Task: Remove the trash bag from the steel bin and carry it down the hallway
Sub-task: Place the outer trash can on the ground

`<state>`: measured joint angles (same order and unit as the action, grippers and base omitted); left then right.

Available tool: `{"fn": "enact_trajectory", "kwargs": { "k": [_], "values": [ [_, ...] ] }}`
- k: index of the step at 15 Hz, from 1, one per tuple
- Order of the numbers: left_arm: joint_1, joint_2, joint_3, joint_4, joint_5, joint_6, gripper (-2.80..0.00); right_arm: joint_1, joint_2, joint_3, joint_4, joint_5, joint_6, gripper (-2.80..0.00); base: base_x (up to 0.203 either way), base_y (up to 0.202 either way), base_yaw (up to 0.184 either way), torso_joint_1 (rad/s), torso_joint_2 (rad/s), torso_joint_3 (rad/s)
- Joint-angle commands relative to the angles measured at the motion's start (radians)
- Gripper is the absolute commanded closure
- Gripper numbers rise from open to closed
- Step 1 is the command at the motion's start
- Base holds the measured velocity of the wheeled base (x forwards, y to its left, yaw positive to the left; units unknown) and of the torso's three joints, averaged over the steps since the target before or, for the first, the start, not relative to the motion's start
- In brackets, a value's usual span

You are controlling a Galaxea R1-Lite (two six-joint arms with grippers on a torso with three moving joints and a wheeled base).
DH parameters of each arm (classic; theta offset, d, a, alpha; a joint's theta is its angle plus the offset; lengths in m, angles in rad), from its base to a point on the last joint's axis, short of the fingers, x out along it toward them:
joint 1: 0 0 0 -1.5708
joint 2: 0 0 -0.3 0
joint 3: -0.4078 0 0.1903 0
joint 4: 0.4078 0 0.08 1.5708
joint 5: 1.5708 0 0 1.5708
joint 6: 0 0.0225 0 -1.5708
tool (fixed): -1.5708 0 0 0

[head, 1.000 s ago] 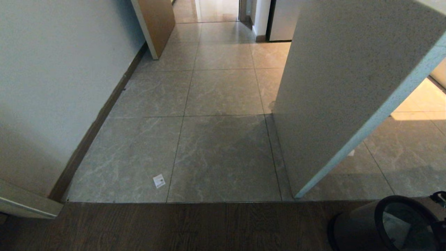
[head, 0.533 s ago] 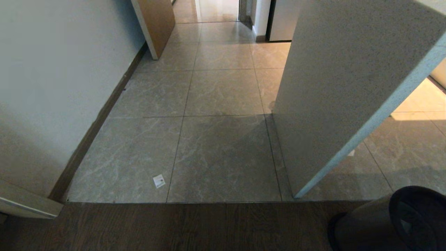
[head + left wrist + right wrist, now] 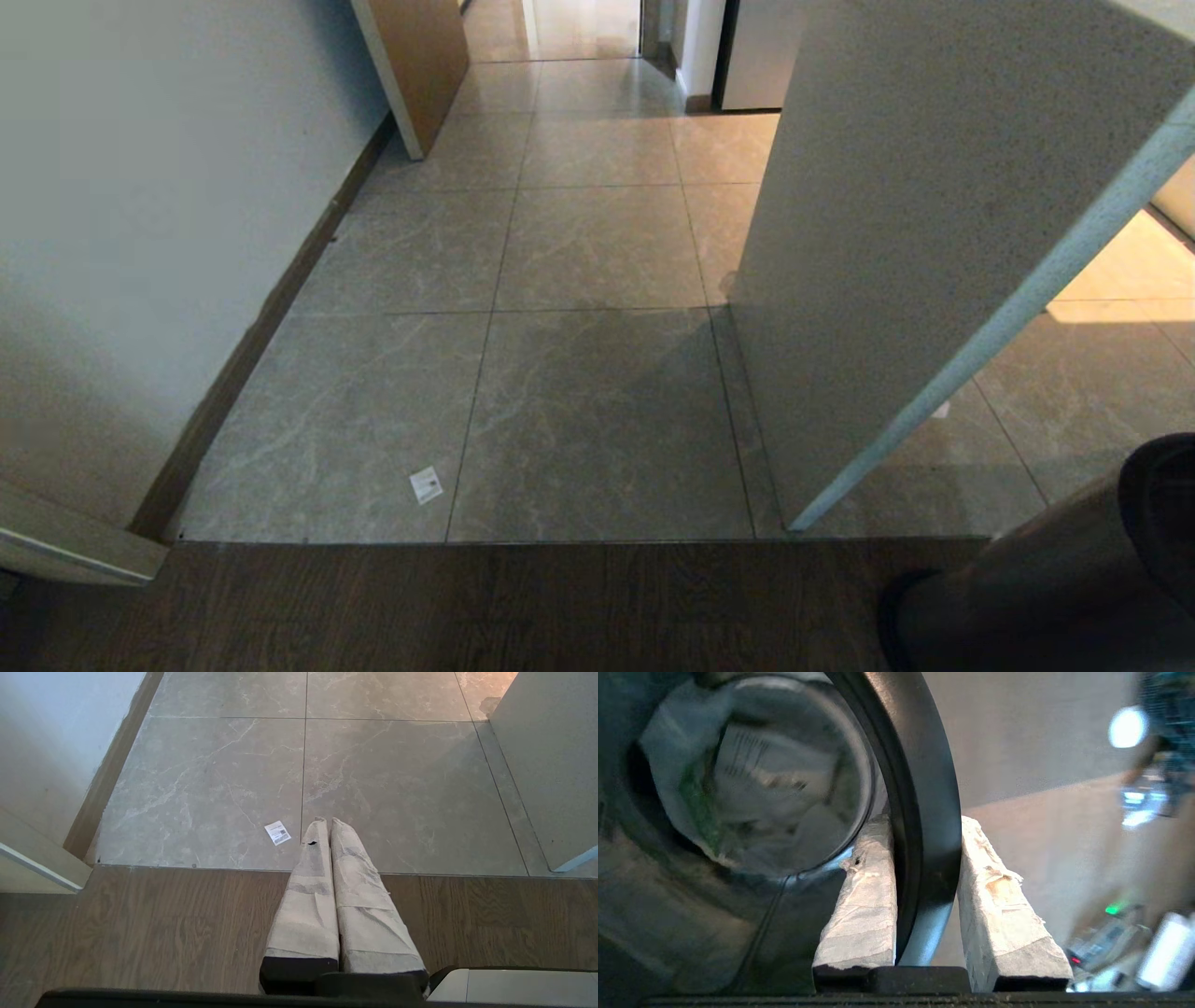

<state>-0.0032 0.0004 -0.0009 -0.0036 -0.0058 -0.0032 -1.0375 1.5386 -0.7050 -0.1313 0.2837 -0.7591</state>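
At bottom right, the steel bin's sleeve has risen further, apparently lifting, right gripper [image 3: 924, 826] jaws pinching its rim.

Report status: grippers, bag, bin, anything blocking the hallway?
Right gripper clamped on the steel bin's rim, bin's sleeve rising. Left gripper shut, idle over the floor. Trash bag inside bin. Paper scrap on hallway tiles.
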Motion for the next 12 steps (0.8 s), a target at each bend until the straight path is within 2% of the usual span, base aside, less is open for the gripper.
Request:
{"fn": "enact_trajectory", "kwargs": {
  "k": [1, 4, 9, 12],
  "values": [
    [0.000, 0.000, -0.001, -0.001, 0.000, 0.000, 0.00, -0.023, -0.100, -0.070, 0.097, 0.003, -0.005, 0.00, 0.000, 0.000, 0.000, 0.000, 0.00, 0.000],
    [0.000, 0.000, 0.000, 0.000, 0.000, 0.000, 0.00, -0.070, -0.151, -0.187, 0.282, 0.043, -0.007, 0.00, 0.000, 0.000, 0.000, 0.000, 0.00, 0.000],
    [0.000, 0.000, -0.001, 0.000, 0.000, 0.000, 0.00, -0.124, -0.188, -0.340, 0.495, 0.060, -0.007, 0.00, 0.000, 0.000, 0.000, 0.000, 0.00, 0.000],
    [0.000, 0.000, 0.000, 0.000, 0.000, 0.000, 0.00, -0.162, -0.186, -0.387, 0.552, 0.075, -0.006, 0.00, 0.000, 0.000, 0.000, 0.000, 0.00, 0.000]
  ]
}}
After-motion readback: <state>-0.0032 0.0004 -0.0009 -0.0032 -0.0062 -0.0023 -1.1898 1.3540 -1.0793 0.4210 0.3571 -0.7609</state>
